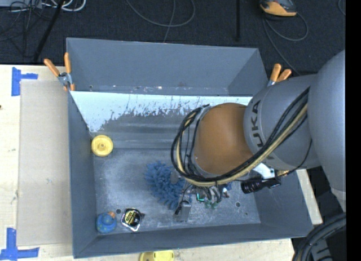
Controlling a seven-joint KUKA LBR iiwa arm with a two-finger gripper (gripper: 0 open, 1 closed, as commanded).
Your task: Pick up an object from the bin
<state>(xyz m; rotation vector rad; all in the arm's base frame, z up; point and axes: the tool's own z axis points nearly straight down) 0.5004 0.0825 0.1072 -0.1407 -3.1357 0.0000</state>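
Note:
My gripper (183, 209) reaches down under the orange wrist cover near the bin's front middle; one dark fingertip touches down just right of a blue shaggy cloth-like thing (162, 182). The cloth lies on the bin floor, its right part hidden by the wrist. A small green thing (201, 198) shows beside the finger, under the wrist.
A yellow round disc (102, 145) lies at the bin's left. A small blue bottle-like thing (105, 222) and a black and yellow tape measure (130, 219) lie in the front left corner. The arm covers the bin's right half.

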